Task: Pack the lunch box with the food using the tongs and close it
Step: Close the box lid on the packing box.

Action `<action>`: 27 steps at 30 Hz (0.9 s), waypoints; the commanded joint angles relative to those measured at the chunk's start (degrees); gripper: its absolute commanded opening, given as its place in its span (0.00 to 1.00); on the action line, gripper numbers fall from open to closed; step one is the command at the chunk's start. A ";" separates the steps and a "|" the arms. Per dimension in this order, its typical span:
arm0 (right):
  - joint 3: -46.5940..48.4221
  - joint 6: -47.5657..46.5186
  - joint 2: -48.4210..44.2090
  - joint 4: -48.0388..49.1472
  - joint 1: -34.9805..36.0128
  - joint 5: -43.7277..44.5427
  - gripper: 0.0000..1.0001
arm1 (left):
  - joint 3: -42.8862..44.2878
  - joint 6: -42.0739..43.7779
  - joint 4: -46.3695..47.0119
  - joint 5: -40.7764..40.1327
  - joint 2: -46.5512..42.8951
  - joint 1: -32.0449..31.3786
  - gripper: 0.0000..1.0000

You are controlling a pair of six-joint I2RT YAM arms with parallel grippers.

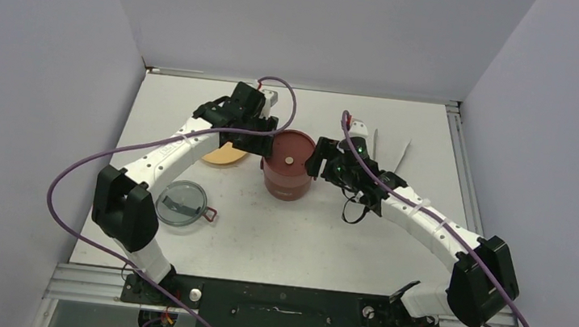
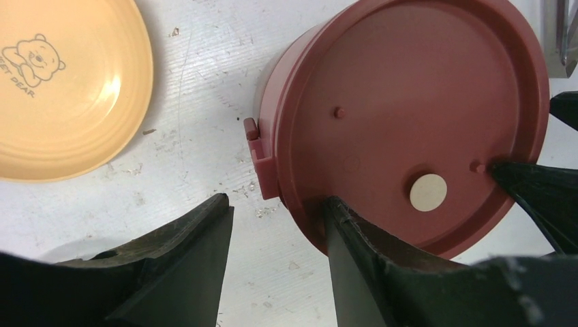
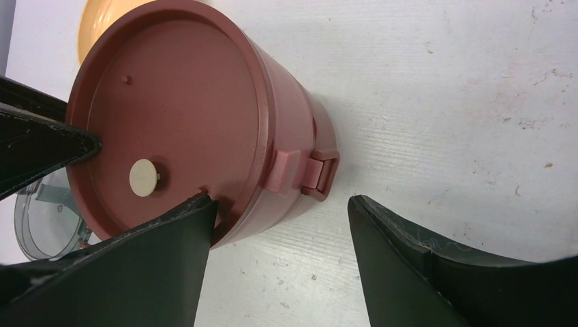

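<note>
Stacked and maroon-lidded, the lunch box stands between the left fingers and right fingers, both spread loose astride its rim, so packing looks done; the grey top lid, lying well to the left of the left fingers, awaits fitting.

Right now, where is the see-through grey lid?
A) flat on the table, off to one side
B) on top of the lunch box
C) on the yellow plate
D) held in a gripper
A: the grey lid lies flat on the table, apart from the lunch box, whose top shows only a maroon disc.
</note>
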 commanded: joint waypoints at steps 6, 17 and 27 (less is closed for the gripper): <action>1.04 -0.25 0.77 -1.16 1.33 3.88 0.71 | -1.02 1.42 -0.21 -3.42 1.41 0.59 0.48; 4.13 -1.67 0.63 -3.37 1.83 5.05 0.72 | -1.73 1.18 0.16 -1.29 0.64 1.96 0.48; 8.04 -3.74 -4.28 -6.03 1.94 4.93 0.77 | 4.17 2.04 2.09 -3.76 -5.30 2.71 0.70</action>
